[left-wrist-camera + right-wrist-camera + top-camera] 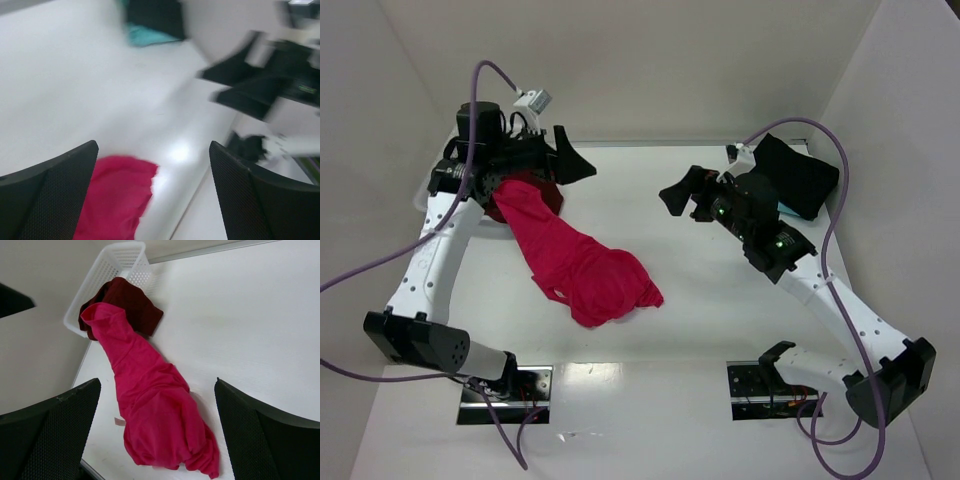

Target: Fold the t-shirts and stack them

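Crimson-pink shirt lies crumpled on the table, its long axis running from upper left to lower centre of the top view, upper end on the basket rim. The right wrist view shows the basket holding a maroon shirt; the top view mostly hides it. Black shirt lies at upper right; the teal shirt beneath it is plainest in the left wrist view. Left hand and right hand are spread, empty.
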